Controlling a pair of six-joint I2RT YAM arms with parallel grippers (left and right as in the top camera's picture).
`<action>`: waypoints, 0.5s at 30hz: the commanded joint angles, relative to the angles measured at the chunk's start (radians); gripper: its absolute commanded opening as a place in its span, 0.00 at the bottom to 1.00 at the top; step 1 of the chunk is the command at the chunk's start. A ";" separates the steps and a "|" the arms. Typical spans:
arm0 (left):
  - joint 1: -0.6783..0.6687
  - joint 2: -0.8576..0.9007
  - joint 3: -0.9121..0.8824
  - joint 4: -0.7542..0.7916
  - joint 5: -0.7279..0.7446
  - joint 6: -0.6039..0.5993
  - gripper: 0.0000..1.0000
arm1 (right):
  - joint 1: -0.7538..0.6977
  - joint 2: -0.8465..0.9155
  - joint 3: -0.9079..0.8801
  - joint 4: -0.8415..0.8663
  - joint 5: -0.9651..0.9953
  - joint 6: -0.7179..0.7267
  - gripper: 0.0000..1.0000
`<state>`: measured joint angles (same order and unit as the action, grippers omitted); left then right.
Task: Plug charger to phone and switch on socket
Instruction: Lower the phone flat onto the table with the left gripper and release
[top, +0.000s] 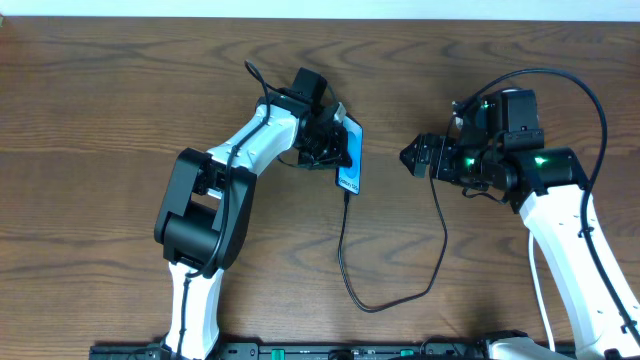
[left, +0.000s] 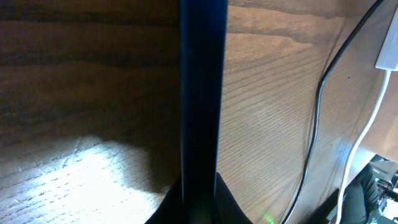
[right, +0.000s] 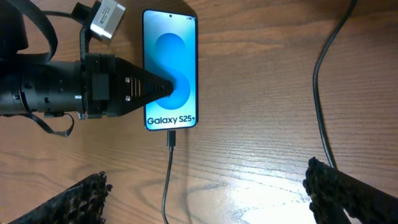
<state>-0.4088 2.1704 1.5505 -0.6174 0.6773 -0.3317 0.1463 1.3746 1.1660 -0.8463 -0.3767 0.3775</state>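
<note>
The phone (top: 352, 160) is held tilted in my left gripper, with "Galaxy S25+" readable in the right wrist view (right: 180, 50). My left gripper (top: 333, 148) is shut on the phone by its edge. The left wrist view shows its dark blue edge (left: 202, 93) between the fingers (left: 199, 202). The charger cable (top: 345, 260) loops across the table, and its connector tip (right: 171, 138) sits in the phone's bottom edge. My right gripper (top: 412, 157) is open and empty, right of the phone, with its fingers wide apart (right: 205, 186). A corner of the white socket (left: 388, 43) shows in the left wrist view.
The socket's white cord (left: 367, 130) runs beside the black cable (left: 314, 124). The cable's far end runs under my right arm (top: 500, 150), and the plug is hidden. The wooden table (top: 120, 100) carries nothing else in view.
</note>
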 joint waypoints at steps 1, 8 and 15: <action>0.003 0.002 0.001 -0.007 -0.043 0.021 0.08 | -0.001 0.002 0.016 -0.003 0.001 -0.016 0.99; 0.003 0.002 -0.009 -0.015 -0.043 0.021 0.17 | -0.001 0.002 0.016 -0.004 0.000 -0.016 0.99; 0.003 0.002 -0.009 -0.026 -0.043 0.021 0.25 | -0.001 0.002 0.016 -0.007 0.001 -0.016 0.99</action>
<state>-0.4088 2.1704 1.5455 -0.6395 0.6449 -0.3241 0.1463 1.3746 1.1660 -0.8486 -0.3767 0.3775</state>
